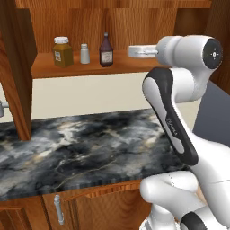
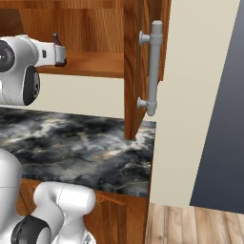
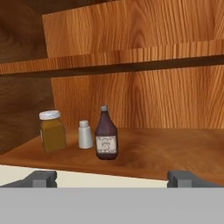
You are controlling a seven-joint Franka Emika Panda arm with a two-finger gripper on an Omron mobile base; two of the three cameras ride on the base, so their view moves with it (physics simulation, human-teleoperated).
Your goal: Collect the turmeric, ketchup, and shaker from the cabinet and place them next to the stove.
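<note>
In the left base view, the open cabinet [image 1: 81, 67] filled the upper part of the frame, and three containers stood in a row on its shelf: the turmeric jar [image 1: 62, 52] at the left, the shaker [image 1: 84, 54] in the middle and the ketchup bottle [image 1: 106, 50] at the right, near one another but apart. Below them lay the dark marble counter [image 1: 81, 143], bare of containers. The right base view gave what that view lacked: the cabinet door [image 2: 136, 66] swung open at upper centre, with its long grey bar handle [image 2: 152, 66] facing the camera.

The hand view looked straight into the cabinet, with the three containers left of centre and the gripper [image 3: 113, 178] at the bottom edge, its two fingertips [image 3: 41, 178] set wide apart and holding nothing. The arm [image 1: 173, 117] rose from the lower right of the left base view, bent at the elbow, its hand level with the shelf and pointing left toward the bottle without reaching it.
</note>
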